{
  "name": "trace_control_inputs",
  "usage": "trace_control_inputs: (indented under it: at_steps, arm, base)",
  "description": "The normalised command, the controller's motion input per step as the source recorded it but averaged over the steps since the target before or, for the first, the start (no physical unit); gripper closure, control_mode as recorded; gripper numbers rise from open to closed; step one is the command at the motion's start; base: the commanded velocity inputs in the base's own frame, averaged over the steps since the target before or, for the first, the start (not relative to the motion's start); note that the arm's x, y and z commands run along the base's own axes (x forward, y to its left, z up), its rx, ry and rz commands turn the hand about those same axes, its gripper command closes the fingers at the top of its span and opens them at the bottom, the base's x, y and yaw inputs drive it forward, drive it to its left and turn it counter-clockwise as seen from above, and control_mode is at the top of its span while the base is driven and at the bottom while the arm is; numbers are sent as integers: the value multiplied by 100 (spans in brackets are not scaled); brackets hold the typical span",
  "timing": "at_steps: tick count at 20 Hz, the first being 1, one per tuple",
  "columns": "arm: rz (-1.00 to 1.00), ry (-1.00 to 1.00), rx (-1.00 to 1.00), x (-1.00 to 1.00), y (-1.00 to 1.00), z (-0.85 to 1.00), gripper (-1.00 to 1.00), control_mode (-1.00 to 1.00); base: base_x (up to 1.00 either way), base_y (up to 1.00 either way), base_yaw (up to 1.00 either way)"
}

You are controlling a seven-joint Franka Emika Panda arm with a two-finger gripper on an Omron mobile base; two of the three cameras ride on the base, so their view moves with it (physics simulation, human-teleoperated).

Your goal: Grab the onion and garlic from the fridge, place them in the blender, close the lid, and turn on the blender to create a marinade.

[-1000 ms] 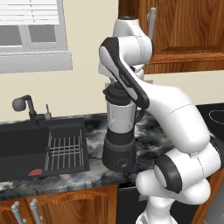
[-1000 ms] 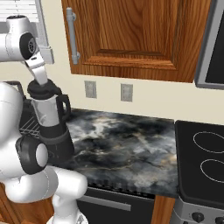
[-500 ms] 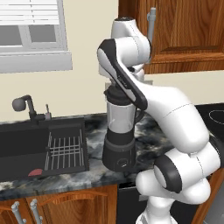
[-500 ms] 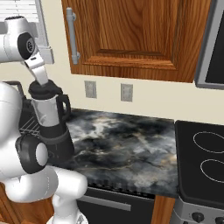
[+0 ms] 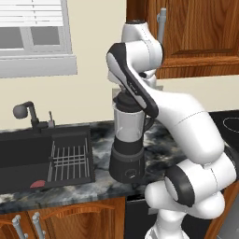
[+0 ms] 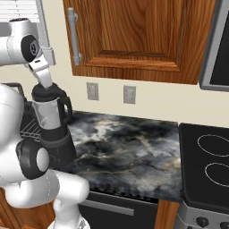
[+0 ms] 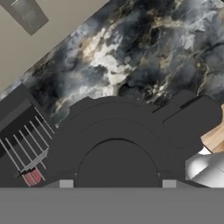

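The blender (image 5: 128,144) stands on the marbled counter (image 6: 134,152), at its left end just beside the sink (image 5: 28,154). The lid (image 6: 46,92) sits on the jar rim, closing it. The gripper (image 6: 44,81) is directly above the lid, with the hand angled down onto its raised centre. In the hand view the lid (image 7: 117,144) appears from above as concentric dark rings, with the fingertips (image 7: 65,184) showing as two small pale tabs on either side of the raised centre. The jaws stand apart, straddling that centre; contact with it cannot be determined.

The left base view shows the blender's front knob on the black base, the sink's faucet (image 5: 25,112), a wire rack (image 5: 69,159) in the basin, and a flat reddish disc (image 5: 38,184) at the basin's near edge. The right base view shows the jar's black side handle (image 6: 67,107), two wall outlets (image 6: 93,91) above the counter's back edge, the wooden upper cabinet (image 6: 138,33), and the stovetop (image 6: 208,161) at the counter's right end. The hand view shows the rack (image 7: 26,144) and one outlet (image 7: 27,14).
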Motion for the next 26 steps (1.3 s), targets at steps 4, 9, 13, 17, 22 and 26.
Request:
trace_control_inputs:
  at_steps: [4,9,13,17,22,26]
  arm:
    - [0,2,0,0,4,-23,100,-100]
    - [0,1,0,4,21,-24,100,-100]
    - [0,4,0,7,13,-25,100,-100]
    - [0,6,0,6,5,-7,100,-100]
    - [0,0,0,0,0,0,-100,-100]
    - [0,-1,0,0,0,0,-100,-100]
  base:
    - [0,0,0]
    - [0,0,0]
    - [0,0,0]
    - [0,0,0]
    - [0,0,0]
    - [0,0,0]
